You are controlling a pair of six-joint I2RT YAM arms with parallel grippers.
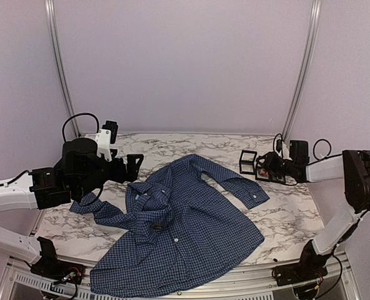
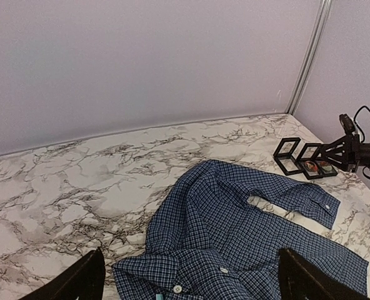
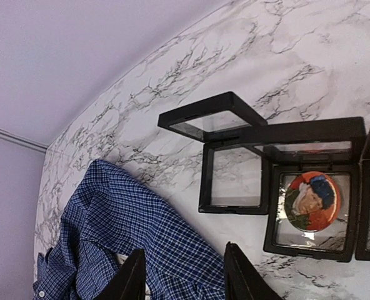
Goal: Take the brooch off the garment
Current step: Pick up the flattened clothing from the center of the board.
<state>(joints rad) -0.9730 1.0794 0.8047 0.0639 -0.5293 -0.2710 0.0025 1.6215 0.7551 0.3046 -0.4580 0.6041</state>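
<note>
No brooch shows on the checked shirt spread over the middle of the marble surface. A round portrait brooch lies in a black display case near the far right corner, just ahead of the right gripper, its fingers narrowly apart and empty. The left gripper, fingers wide and empty, hovers well apart from it by the left edge.
</note>
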